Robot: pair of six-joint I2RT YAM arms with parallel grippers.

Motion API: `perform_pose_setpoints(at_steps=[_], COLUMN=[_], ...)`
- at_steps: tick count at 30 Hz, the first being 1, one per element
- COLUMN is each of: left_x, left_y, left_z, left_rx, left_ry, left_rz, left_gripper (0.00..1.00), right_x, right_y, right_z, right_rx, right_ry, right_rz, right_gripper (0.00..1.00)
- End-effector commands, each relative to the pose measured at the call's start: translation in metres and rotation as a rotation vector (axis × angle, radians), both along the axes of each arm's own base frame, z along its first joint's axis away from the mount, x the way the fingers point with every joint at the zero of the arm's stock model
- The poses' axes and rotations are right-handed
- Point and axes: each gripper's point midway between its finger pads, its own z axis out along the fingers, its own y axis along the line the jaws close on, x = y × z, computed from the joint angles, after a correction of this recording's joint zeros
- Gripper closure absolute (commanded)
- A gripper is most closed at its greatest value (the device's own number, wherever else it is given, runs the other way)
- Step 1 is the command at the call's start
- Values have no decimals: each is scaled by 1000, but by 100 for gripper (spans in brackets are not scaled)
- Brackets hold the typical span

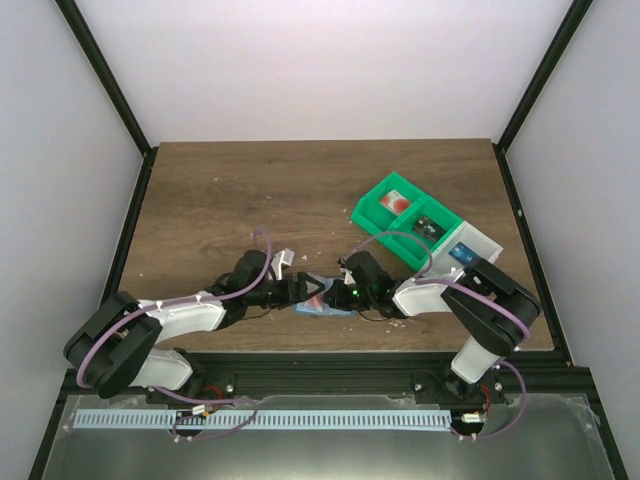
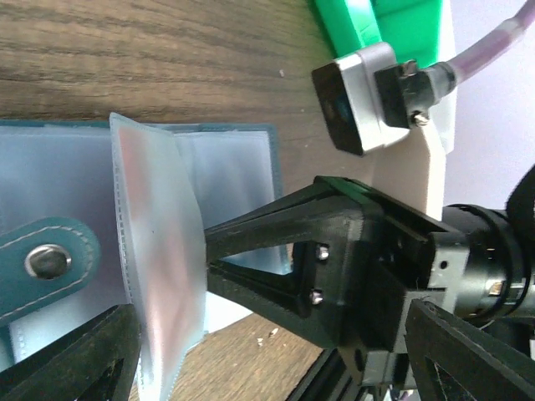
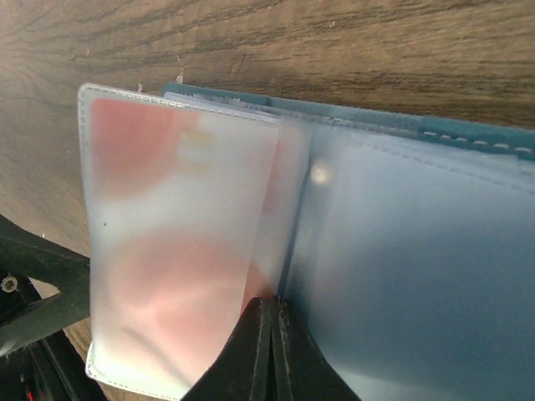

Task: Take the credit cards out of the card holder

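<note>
Lying open on the counter [image 1: 250,190] close to its near edge, between the two arms, the card holder [image 3: 418,251] presents its pale blue inner face upward; its teal snap tab [image 2: 46,261] rests flat on that face. One frosted pocket [image 3: 180,209] stands up from the fold.

The right jaws are together, clamped on the edge of that pocket right at the fold. A credit card [image 3: 163,288] sits inside the raised pocket (only a pale face and blurred red patches show through the plastic).

The left jaws stand wide apart and hold nothing. They face the right jaws from the left, with one left finger [image 2: 79,363] just beside the pocket's lower corner; contact cannot be told.

At the far right, well apart from the card holder, a green bin [image 1: 368,218] sits against a white bin [image 1: 485,245]. A second card [image 1: 397,203], pale with a red mark, lies in the green bin's far compartment.
</note>
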Motion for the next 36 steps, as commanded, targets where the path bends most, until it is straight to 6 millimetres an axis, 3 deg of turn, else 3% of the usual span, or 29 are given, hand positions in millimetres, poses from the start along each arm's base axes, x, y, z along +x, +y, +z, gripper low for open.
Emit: perform_pose_setpoints(at_steps=[1,28,36], left_x=[2,-7,-6], left_y=[-11,-42,-54], left_z=[23,36,38], left_rx=[-86,-179,-183], left_ry=[-27,-14,-17], left_rz=[-24,-74,-87], left_gripper=[12,12,11], right_x=[-19,-14,-13], right_y=[-25,-24,-30], right_z=[-36,10,12], right_rx=[-128,48,38], right_ry=[85,-67,-80], right_rz=[-14,-54,-74], right_gripper=[100,93,93])
